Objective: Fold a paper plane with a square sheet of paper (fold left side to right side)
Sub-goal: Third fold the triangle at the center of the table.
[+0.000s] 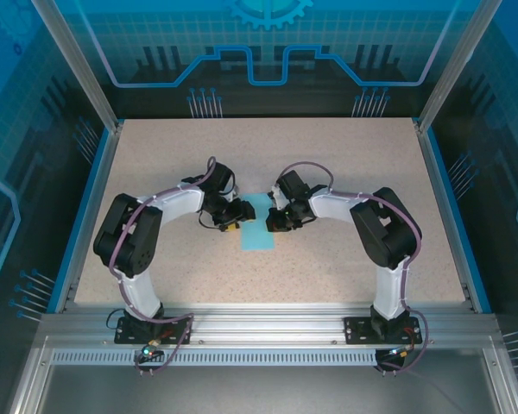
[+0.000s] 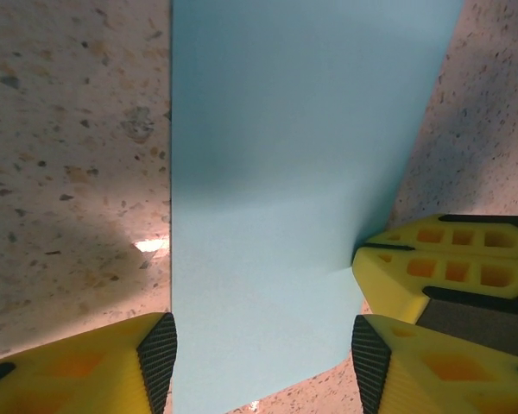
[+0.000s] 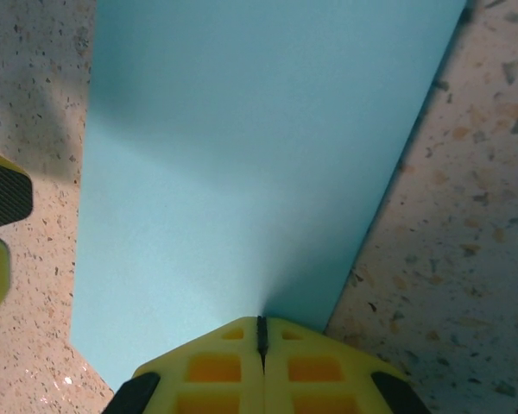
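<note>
Blue paper sheet: right gripper pinched shut on its edge, left gripper half-open, empty, astride it; best carried across squarely, edges matched, before creasing.

Top view evenly lit from overhead and sharp; counter bright, enclosure walls dim. Wrist views: soft shadows across the far part of the square sheet of paper. Small glare spot on the counter beside its left edge; left fingers slightly out of focus.
</note>
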{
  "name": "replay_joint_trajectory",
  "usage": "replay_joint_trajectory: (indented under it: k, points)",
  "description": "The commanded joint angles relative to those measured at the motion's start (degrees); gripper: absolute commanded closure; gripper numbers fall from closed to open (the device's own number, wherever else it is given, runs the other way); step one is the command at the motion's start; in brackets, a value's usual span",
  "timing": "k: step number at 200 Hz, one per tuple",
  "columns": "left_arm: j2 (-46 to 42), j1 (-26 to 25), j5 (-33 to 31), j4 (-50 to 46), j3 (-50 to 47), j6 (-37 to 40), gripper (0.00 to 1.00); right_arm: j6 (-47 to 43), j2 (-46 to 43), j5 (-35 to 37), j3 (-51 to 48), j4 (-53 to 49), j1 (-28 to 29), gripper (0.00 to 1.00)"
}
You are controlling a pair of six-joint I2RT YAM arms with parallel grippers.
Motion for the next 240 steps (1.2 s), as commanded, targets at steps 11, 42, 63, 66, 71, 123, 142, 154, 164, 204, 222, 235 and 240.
replay_joint_trajectory:
  k: [11, 42, 63, 66, 71, 123, 142, 154, 164, 204, 222, 235, 240]
  points:
    - [1.7, 0.2, 2.2, 0.1, 0.3, 1.5, 0.42, -1.7, 2.0, 6.1, -1.6, -7.3, 0.3, 1.0]
    - [3.7, 0.2, -0.8, -1.7, 3.9, 3.1, 0.41, -1.8, 1.8, 6.3, -1.6, -7.5, 0.4, 1.0]
    - [5.5, 0.4, -2.7, -2.6, 6.7, 4.2, 0.41, -1.6, 1.8, 5.7, -1.6, -7.0, 0.5, 1.0]
    - [5.8, 0.5, -2.9, -2.6, 7.1, 4.3, 0.41, -1.6, 1.8, 5.6, -1.6, -7.0, 0.5, 1.0]
    - [6.4, 0.6, -3.2, -2.8, 7.9, 4.6, 0.41, -1.6, 1.8, 5.6, -1.6, -6.9, 0.5, 1.0]
    - [11.5, 1.5, -8.7, -5.0, 15.5, 6.4, 0.38, -1.3, 1.4, 5.3, -2.1, -6.3, 0.6, 1.0]
    - [13.2, 1.7, -9.3, -4.8, 17.3, 7.0, 0.37, -1.4, 1.2, 5.3, -2.2, -6.2, 0.6, 1.0]
    - [14.1, 1.7, -9.5, -4.7, 18.5, 7.3, 0.37, -1.3, 1.0, 5.3, -2.1, -6.3, 0.6, 1.0]
    - [14.9, 1.8, -9.6, -4.8, 19.4, 7.6, 0.37, -1.3, 1.0, 5.3, -2.3, -6.3, 0.7, 1.0]
    - [17.1, 1.9, -9.0, -4.6, 21.8, 8.2, 0.37, -1.4, 1.1, 5.2, -2.2, -6.2, 0.7, 1.0]
    - [17.2, 1.9, -7.4, -3.9, 21.4, 8.2, 0.4, -1.3, 1.2, 5.3, -2.1, -6.3, 0.7, 1.0]
    - [17.1, 1.9, -6.3, -3.5, 20.7, 8.1, 0.41, -1.4, 1.1, 5.3, -2.1, -6.2, 0.6, 1.0]
    - [17.0, 1.9, -6.1, -3.4, 20.4, 8.0, 0.41, -1.3, 1.2, 5.3, -2.1, -6.2, 0.7, 1.0]
